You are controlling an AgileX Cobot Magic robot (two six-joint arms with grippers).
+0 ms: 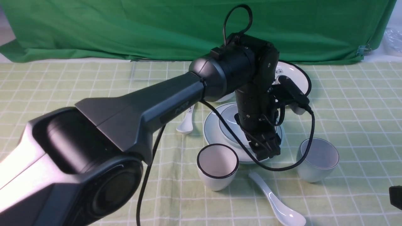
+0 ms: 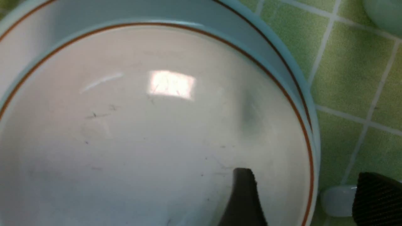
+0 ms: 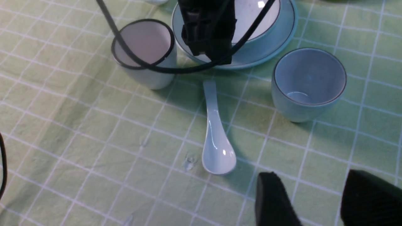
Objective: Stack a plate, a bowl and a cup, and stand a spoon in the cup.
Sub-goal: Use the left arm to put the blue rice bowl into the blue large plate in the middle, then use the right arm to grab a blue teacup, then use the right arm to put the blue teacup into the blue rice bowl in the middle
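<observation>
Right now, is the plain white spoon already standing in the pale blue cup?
No, the spoon lies flat on the tablecloth and the cup is empty.

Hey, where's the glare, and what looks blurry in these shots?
Left wrist view: bright rectangular glare inside the bowl, everything soft. Right wrist view: sharp, one small glint on the spoon. Front view: the left arm looms close, with glare on its shell.

bowl (image 1: 227,125) on plate (image 1: 209,129) | cup (image 1: 318,160) right of plate | spoon (image 1: 276,201) in front of plate
</observation>
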